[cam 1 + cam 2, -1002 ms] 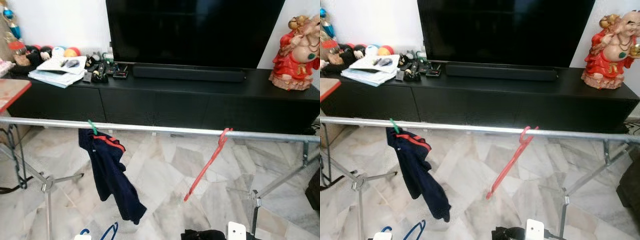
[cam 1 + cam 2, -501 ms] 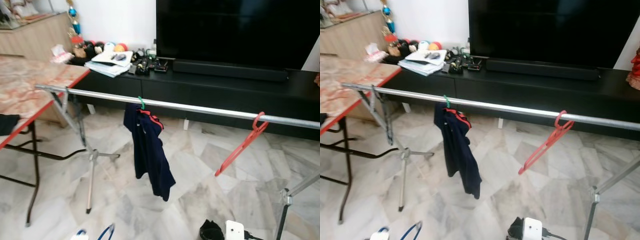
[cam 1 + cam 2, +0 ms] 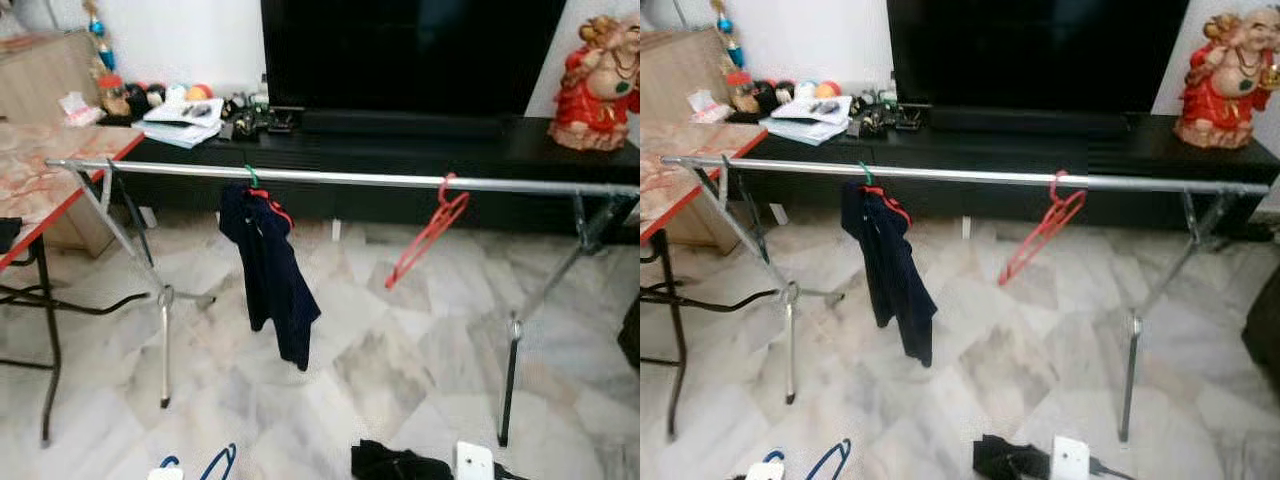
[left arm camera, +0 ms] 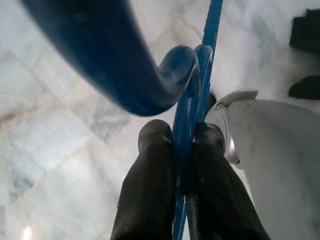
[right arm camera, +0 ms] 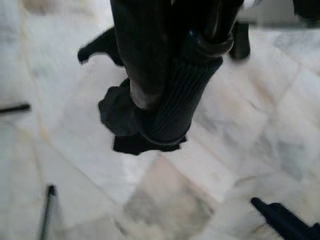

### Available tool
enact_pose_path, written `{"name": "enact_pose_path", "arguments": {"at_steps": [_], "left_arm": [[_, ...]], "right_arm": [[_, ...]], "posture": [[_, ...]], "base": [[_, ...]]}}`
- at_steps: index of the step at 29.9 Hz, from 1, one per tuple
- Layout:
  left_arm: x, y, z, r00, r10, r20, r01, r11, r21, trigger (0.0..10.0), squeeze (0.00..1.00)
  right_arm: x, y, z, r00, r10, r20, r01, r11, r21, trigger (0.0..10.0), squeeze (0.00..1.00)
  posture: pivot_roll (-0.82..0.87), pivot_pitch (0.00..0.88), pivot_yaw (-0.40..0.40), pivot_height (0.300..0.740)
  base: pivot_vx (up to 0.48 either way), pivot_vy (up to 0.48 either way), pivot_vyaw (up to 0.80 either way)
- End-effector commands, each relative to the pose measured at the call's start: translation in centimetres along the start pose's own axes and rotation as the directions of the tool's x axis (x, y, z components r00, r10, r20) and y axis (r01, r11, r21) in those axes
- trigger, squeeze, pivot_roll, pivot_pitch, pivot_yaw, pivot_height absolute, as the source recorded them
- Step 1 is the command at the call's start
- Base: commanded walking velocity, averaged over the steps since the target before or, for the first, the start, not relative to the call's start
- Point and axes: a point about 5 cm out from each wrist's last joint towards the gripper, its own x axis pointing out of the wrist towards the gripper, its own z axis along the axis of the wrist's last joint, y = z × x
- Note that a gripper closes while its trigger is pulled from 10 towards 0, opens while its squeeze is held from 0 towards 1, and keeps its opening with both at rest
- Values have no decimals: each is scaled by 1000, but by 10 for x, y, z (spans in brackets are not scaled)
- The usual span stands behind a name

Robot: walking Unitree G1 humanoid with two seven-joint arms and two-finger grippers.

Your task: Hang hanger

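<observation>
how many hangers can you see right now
3: a green plastic hanger on the silver metal rail holding the navy garment, an empty red plastic hanger further right, and a blue plastic hanger gripped in the left gripper.
</observation>
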Motion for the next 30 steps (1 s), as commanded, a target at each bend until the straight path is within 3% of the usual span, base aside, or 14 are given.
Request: {"name": "enact_pose_path", "arguments": {"at_steps": [1,12,13,17,30], "left_arm": [[0,5,4,1000,15,6,-15,1000,0,10000,0],[0,5,4,1000,16,6,-16,1000,-1,10000,0],[0,6,4,1000,16,5,-16,1000,0,10000,0],[0,6,4,1000,18,5,-18,1000,1,10000,0],[0,7,2,1000,16,-24,-16,1000,5,10000,0]], "right_arm": [[1,5,6,1000,10,19,-10,1000,3,10000,0],[1,4,7,1000,0,31,0,1000,6,10000,0],[1,4,10,998,-7,62,4,999,41,10000,0],[2,3,14,996,-9,85,5,999,47,10000,0],[2,4,13,997,-11,74,9,999,36,10000,0]], "posture": [[91,14,-5,740],[93,19,-5,740],[94,20,-4,740],[92,24,-2,740],[94,31,1,740]], "base": [[-319,0,0],[-322,0,0],[-326,0,0],[-324,0,0],[0,58,0]]}}
